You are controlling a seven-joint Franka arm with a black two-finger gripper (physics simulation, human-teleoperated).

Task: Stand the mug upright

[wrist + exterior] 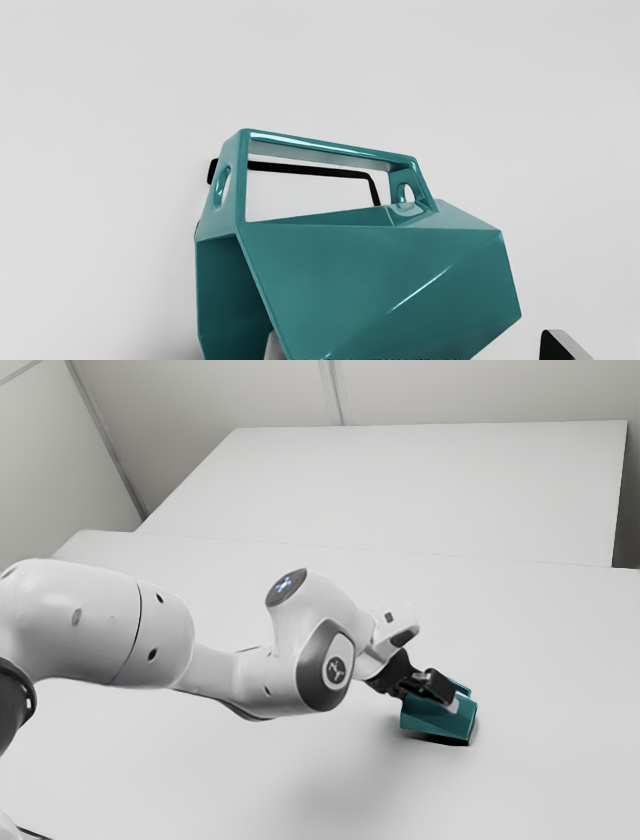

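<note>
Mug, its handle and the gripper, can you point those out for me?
Mug (430, 718): exterior view, on the side of its body.
Handle (325, 145): wrist view, on its long outer bar.
Gripper (418, 345): wrist view, midway between its fingertips.

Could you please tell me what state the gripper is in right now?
Gripper: open, fingers apart, one at the mouth of the mug, the other beyond its base; not closed on it.

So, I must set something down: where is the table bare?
The white tabletop is bare from the teal faceted mug to the exterior view's right, and between the white robot arm and the tabletop's far edge. It is crowded around the mug, where the black two-finger gripper is.
</note>
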